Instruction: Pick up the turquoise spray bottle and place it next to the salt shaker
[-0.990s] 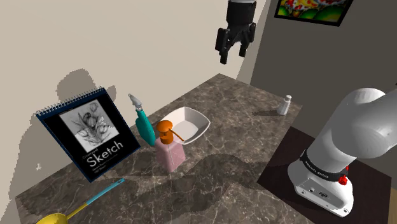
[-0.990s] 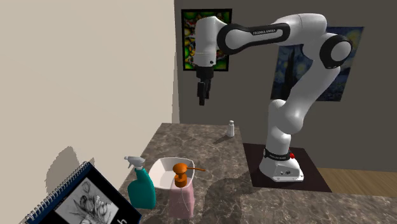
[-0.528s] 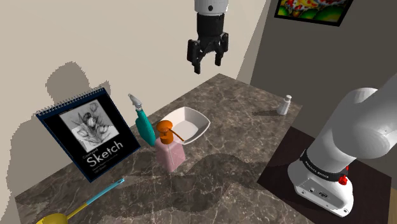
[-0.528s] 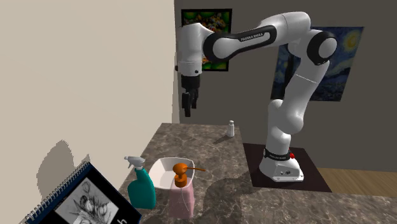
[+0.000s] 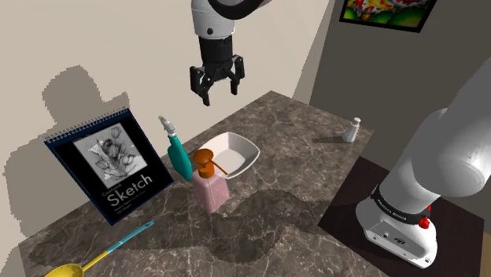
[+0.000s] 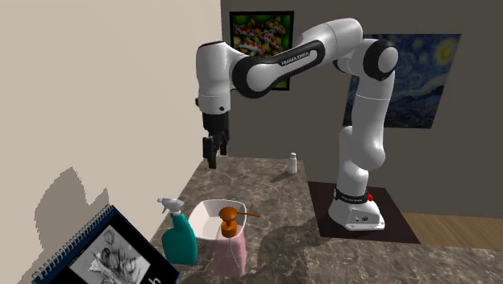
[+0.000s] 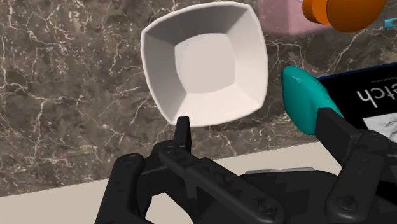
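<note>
Over the dark marble counter [image 5: 299,157] the gripper [image 5: 219,93] hangs high, fingers apart and empty, above the white bowl [image 5: 238,149]. The turquoise spray bottle [image 5: 179,156] stands upright below it, just beside that bowl, well apart from the salt shaker [image 5: 352,130]

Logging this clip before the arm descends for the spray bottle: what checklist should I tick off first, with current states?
1. Open fingers on the gripper: ok.
2. Is the turquoise spray bottle upright on the counter: ok.
3. Alignment of the gripper over the bottle: not ok; the wrist view has the white bowl ahead, with the bottle off by one finger.
4. Room around the bottle: not ok; the pink soap dispenser stands close.
5. Bare counter beside the salt shaker: ok.
</note>
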Robot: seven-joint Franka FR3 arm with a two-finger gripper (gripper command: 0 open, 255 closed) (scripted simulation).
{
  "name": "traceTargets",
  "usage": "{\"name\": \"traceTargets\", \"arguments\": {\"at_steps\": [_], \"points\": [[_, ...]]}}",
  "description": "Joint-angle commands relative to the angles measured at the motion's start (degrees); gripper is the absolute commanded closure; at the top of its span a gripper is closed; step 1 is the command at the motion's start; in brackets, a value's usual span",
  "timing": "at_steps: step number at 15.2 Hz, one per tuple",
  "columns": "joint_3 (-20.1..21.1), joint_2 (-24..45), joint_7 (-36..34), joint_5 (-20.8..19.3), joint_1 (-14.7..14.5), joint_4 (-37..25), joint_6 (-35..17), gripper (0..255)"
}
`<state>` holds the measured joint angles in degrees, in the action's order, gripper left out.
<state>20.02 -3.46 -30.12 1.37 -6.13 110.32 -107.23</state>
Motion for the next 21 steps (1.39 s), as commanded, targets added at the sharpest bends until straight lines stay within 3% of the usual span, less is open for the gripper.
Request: {"name": "traceTargets", "arguments": {"at_steps": [1, 12, 21], "points": [[1.1, 4.2, -2.2, -1.5, -0.8, -3.4, -0.5, 0], [2.8, 29.2, -12.0, -11.0, -9.2, -29.3, 2.7, 0], [2.5, 30.1, -12.4, -11.5, -9.0, -24.7, -2.7, 0]]}}
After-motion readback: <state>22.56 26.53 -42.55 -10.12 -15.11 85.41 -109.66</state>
